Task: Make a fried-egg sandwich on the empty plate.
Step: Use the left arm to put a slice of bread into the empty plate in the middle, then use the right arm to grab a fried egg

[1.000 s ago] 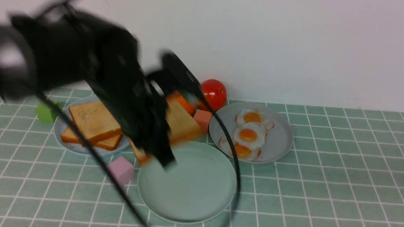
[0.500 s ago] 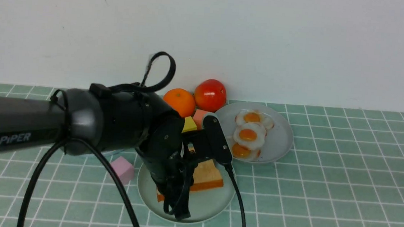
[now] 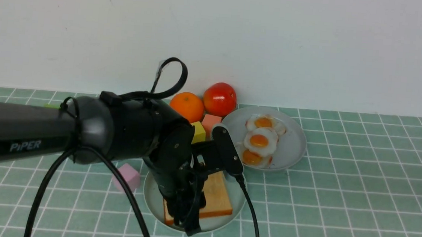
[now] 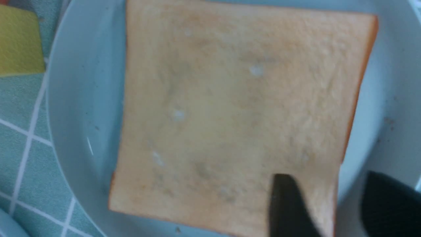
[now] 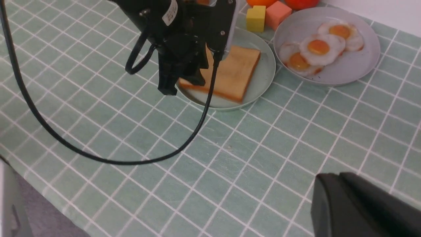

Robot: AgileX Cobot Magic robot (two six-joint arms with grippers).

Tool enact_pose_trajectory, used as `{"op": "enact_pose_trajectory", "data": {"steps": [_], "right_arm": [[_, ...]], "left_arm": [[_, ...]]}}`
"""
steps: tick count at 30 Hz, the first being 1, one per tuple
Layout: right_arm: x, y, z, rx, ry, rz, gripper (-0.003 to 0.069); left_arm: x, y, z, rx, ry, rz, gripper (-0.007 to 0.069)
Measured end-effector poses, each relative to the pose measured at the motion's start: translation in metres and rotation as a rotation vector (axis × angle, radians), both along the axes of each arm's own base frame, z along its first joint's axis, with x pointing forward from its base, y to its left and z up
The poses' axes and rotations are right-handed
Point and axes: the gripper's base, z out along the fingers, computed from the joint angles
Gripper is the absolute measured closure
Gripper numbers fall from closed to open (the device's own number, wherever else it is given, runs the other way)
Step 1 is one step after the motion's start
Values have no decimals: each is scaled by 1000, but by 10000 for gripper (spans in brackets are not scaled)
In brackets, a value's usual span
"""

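One golden toast slice [image 3: 218,194] lies flat on the mint-green plate [image 3: 151,194]. No stacked sandwich is in view. My left gripper [image 3: 188,216] hangs low over the slice's near edge, open. In the left wrist view, one finger [image 4: 286,204] is over the toast [image 4: 230,98] and the other is past its edge, over the plate [image 4: 82,98]. Three fried eggs [image 3: 260,141] lie on a grey plate [image 3: 293,147] at the back right. My right gripper [image 5: 330,176] is shut and empty over bare tiles, nearer the front than the plates.
An orange [image 3: 186,106], a tomato [image 3: 219,98], a yellow block [image 3: 198,130] and a salmon block [image 3: 211,120] sit behind the green plate. A pink block [image 3: 128,176] lies to its left. The left arm hides the toast supply plate. Its cable [image 3: 252,219] loops over the front tiles.
My left arm swung from the back left down to the green plate with the toast. The slice went from tilted to flat, and the fingers no longer hold it.
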Motion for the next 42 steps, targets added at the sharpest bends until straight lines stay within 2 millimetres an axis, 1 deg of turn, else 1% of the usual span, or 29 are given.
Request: {"op": "enact_pose_trajectory", "data": {"steps": [1, 2, 3, 4, 5, 6, 7, 8, 9, 10, 11, 13, 15, 17, 18, 21, 22, 26, 27, 28, 29, 30, 31, 33, 37, 38, 39, 40, 42], "right_arm": [[0, 0, 0, 5, 6, -5, 613], [1, 1, 0, 22, 25, -21, 606], [2, 1, -1, 29, 33, -29, 602], [6, 3, -2, 35, 58, -41, 592], [10, 5, -3, 38, 81, -52, 582], [15, 8, -5, 33, 103, -60, 575], [22, 11, -7, 30, 127, -68, 563], [28, 14, -10, 25, 146, -73, 557], [38, 19, -13, 18, 173, -79, 545], [40, 20, -14, 18, 177, -81, 543], [51, 26, -18, 10, 198, -87, 529], [68, 34, -25, -1, 228, -97, 515], [97, 48, -38, -8, 264, -121, 489], [110, 54, -45, -8, 296, -139, 480], [127, 59, -53, 1, 331, -168, 470], [168, 60, -73, 13, 430, -254, 448], [176, 59, -76, 26, 447, -274, 442], [231, 49, -108, 100, 565, -366, 412], [250, 48, -120, 141, 598, -371, 398], [252, 48, -121, 147, 601, -371, 397], [261, 48, -124, 162, 601, -366, 392], [282, 47, -136, 210, 618, -364, 380], [295, 48, -142, 239, 624, -362, 372], [318, 48, -155, 283, 632, -363, 359], [364, 50, -191, 333, 661, -380, 342], [374, 49, -199, 335, 667, -385, 341], [374, 49, -202, 333, 674, -388, 341], [386, 49, -210, 339, 672, -392, 340], [398, 47, -222, 343, 681, -397, 340]], "left_arm": [[0, 0, 0, -1, 0, 0, 244], [-2, 1, 3, -6, 11, 10, 175], [-2, 1, 4, -12, 13, 16, 156], [-5, 1, 12, -42, 20, 42, 100], [-9, 2, 25, -93, 20, 76, 64], [-12, 2, 33, -121, 23, 99, 57], [-19, 5, 53, -196, 21, 149, 57], [-23, 7, 63, -233, 25, 184, 67], [-32, 11, 85, -306, 19, 232, 102], [-33, 12, 89, -320, 17, 242, 109], [-46, 21, 116, -404, 9, 305, 182], [-61, 32, 141, -475, -4, 352, 281], [-94, 57, 181, -592, -62, 382, 515], [-106, 67, 189, -621, -82, 382, 582], [-127, 83, 200, -670, -117, 376, 638], [-163, 111, 205, -758, -176, 372, 638], [-170, 116, 206, -784, -194, 369, 638], [-207, 146, 199, -926, -307, 343, 638], [-215, 153, 194, -956, -334, 337, 638], [-217, 154, 195, -963, -340, 335, 638], [-219, 156, 192, -974, -347, 335, 638], [-222, 158, 188, -987, -354, 334, 638], [-221, 158, 185, -994, -356, 336, 638], [-220, 157, 182, -1014, -361, 340, 638], [-217, 154, 181, -1066, -369, 348, 638], [-217, 154, 182, -1075, -374, 348, 638], [-217, 154, 182, -1077, -376, 347, 638], [-217, 154, 183, -1089, -381, 348, 638], [-216, 154, 184, -1103, -389, 348, 638]]}}
